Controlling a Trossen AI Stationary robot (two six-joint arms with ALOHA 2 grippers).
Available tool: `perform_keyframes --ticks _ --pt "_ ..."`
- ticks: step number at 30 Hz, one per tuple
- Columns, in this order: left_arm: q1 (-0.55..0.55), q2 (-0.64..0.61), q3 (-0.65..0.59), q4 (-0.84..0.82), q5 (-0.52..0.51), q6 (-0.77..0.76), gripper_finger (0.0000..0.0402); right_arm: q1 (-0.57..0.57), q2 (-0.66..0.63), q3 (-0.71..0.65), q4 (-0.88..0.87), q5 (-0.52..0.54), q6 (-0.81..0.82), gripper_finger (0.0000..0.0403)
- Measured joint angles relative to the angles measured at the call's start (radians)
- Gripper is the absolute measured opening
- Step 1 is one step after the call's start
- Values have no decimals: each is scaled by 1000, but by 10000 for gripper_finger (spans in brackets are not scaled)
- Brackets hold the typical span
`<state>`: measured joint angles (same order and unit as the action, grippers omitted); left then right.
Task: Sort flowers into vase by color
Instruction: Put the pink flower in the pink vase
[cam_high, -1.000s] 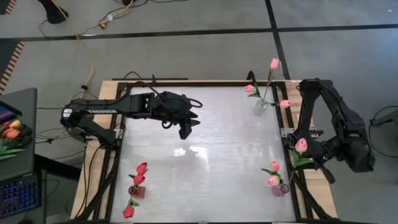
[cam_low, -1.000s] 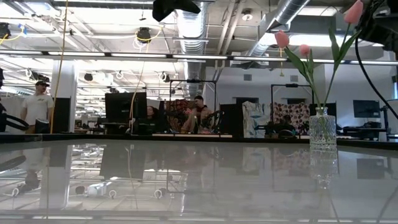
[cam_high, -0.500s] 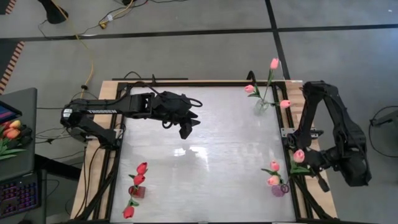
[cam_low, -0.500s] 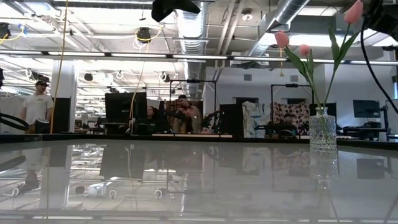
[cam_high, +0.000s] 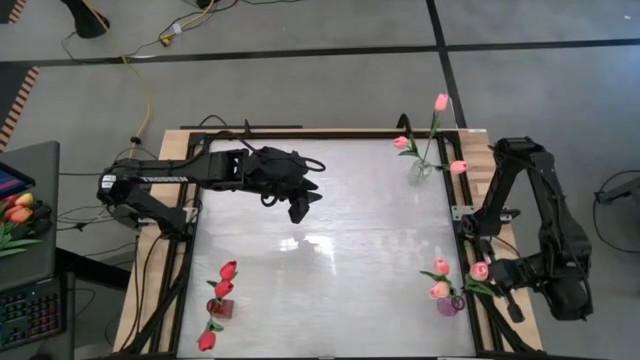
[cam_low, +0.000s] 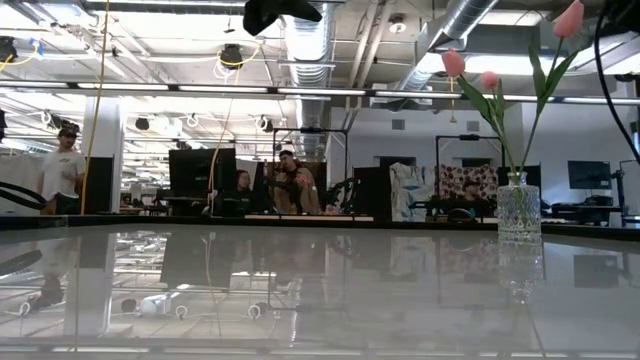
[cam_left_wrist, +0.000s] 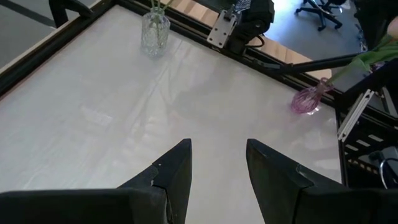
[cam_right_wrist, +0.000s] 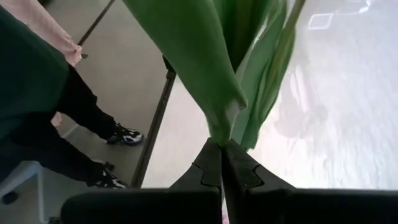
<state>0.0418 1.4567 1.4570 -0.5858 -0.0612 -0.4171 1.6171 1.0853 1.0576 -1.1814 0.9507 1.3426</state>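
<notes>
My right gripper (cam_high: 500, 287) is at the table's near right corner, shut on a pink tulip (cam_high: 480, 270) whose head is beside the purple vase (cam_high: 447, 305). Two pink tulips (cam_high: 440, 268) stand in that vase. The clear vase (cam_high: 420, 172) at the far right holds three pink tulips (cam_high: 441, 101). In the red vase (cam_high: 220, 308) at the near left are red tulips (cam_high: 228, 270). Open and touching nothing, my left gripper (cam_high: 300, 205) hovers over the table's far-left part, also seen in the left wrist view (cam_left_wrist: 217, 163). My right gripper pinches the tulip's green stem and leaves (cam_right_wrist: 219, 134) between its two shut fingers (cam_right_wrist: 239, 168), at their free ends. The flower is lifted clear. Its leaves stand out ahead of the fingers, and the pink head (cam_high: 480, 270) points toward the table's middle.
The black frame rail (cam_high: 470, 240) runs along the table's right edge by my right arm. A person's legs and shoes (cam_right_wrist: 118, 134) are on the floor beyond the near edge. A side desk at the far left of the high view holds bunched orange-red tulips (cam_high: 18, 212). The white tabletop's middle (cam_high: 330, 250) is bare.
My right gripper has carried the pink tulip along the table's right edge toward the near edge, and the head has come beside the purple vase. It has stayed shut on the stem.
</notes>
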Motion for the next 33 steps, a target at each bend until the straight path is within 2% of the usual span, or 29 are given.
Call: perform_keyframes --ticks 9,23,33 --pt "0 0 0 0 -1 -15 139 36 87 0 -42 -1 120 25" --pt "0 0 0 0 4 -39 139 36 205 1 -65 -11 202 30" --pt "0 0 0 0 4 -48 139 36 230 1 -57 -13 225 43"
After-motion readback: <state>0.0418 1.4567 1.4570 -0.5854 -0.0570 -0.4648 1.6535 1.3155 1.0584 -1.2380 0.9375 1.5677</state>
